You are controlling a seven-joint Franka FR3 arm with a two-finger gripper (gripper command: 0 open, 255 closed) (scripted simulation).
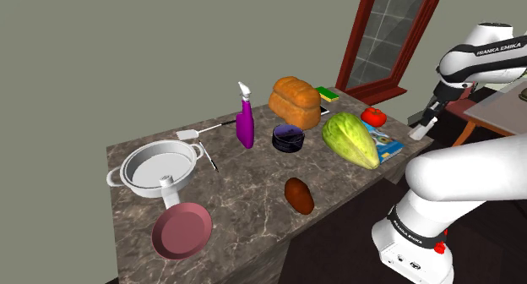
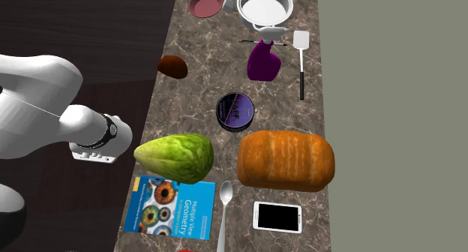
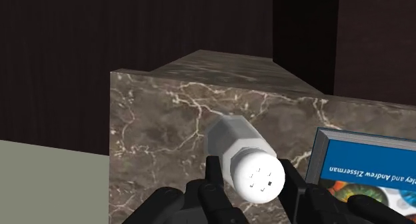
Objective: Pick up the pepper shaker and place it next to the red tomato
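My gripper is shut on the pepper shaker, a white faceted shaker whose holed cap faces the camera, clasped between the two black fingers. In the shoulder view the gripper holds the shaker over the counter, near its right end, beside the blue book. The red tomato rests on the counter's far right corner, a short way from the shaker.
On the marble counter lie a green cabbage, bread loaf, dark round tin, purple spray bottle, brown potato, pot and pink pan. A spoon and phone lie near the book.
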